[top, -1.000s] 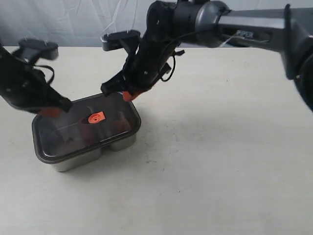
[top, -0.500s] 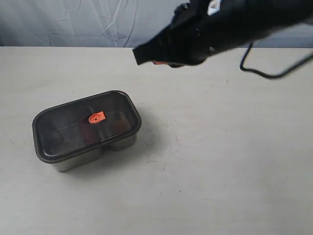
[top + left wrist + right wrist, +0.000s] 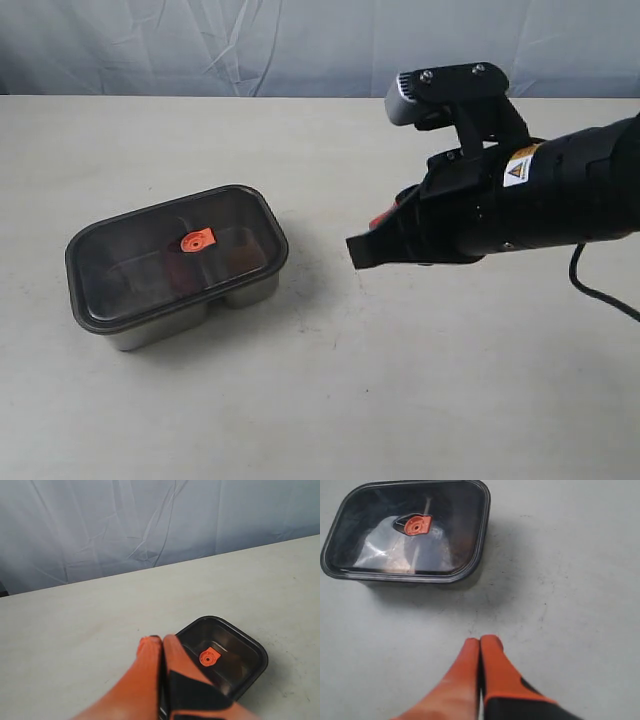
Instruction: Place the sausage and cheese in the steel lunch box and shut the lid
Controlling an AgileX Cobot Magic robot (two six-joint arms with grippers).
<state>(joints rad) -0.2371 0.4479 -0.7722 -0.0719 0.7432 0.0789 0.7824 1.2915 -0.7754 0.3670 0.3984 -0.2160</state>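
Right gripper has moved up, fingers pressed together; left gripper fingers also pressed together; the lid lies ahead of both.

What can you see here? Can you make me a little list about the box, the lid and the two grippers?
box: steel lunch box, sitting on the pale table
lid: dark see-through lid, on top of the box and covering it all round
tab: small orange tab in the middle of the lid
inside: too dim through the lid to tell
left gripper: left gripper shut, holding nothing
right gripper: right gripper shut, holding nothing, off to the side of the box and not touching it
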